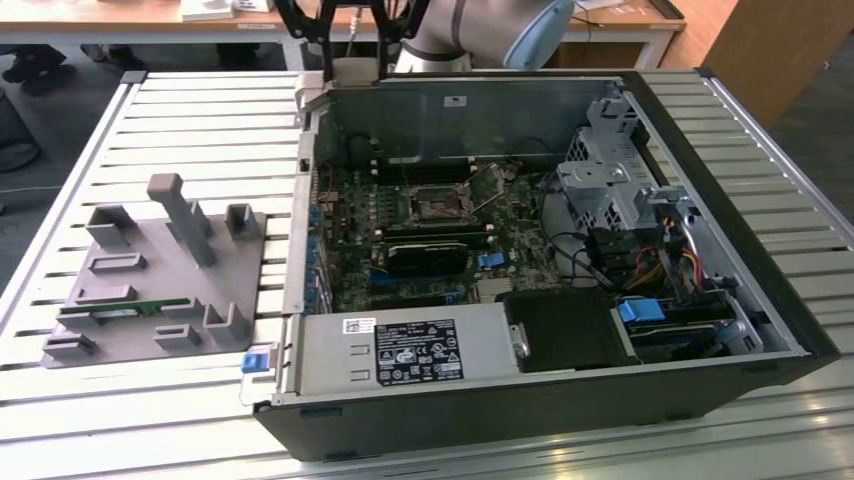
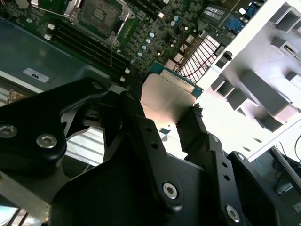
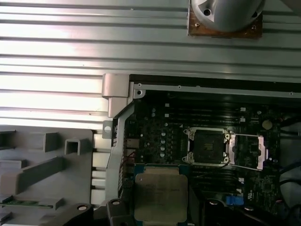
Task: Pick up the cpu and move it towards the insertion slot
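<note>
The black gripper [image 2: 176,125] is clamped on the square silver-topped cpu [image 3: 160,193], carried above the green motherboard. The carry step looks underway. The dark-centred, silver-framed insertion slot [image 3: 207,147] lies near, so closing that gap calls for careful squaring-up.

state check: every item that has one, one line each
cpu: held off the board in the end effector, not seated.
insertion slot: empty, retention frame flipped open.
computer case: side panel off, lying flat.
grey fixture tray: on the table, a green memory stick in it.
</note>
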Controlling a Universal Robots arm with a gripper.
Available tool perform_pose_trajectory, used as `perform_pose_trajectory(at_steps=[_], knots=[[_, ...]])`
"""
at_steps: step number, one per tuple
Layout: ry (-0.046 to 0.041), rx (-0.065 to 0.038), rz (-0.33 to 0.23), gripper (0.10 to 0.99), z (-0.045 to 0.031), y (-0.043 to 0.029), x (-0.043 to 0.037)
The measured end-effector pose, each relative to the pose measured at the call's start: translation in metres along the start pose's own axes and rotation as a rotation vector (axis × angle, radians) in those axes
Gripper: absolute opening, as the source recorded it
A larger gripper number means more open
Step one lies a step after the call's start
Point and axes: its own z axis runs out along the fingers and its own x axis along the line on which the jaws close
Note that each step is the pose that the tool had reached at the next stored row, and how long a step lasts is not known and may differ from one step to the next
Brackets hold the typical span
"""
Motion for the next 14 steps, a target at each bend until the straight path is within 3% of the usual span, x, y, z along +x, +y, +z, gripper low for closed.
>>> perform_pose_trajectory(at_steps=[14], knots=[[0.0, 0.0, 0.0, 0.545, -0.0004, 0.0045, -0.0227]])
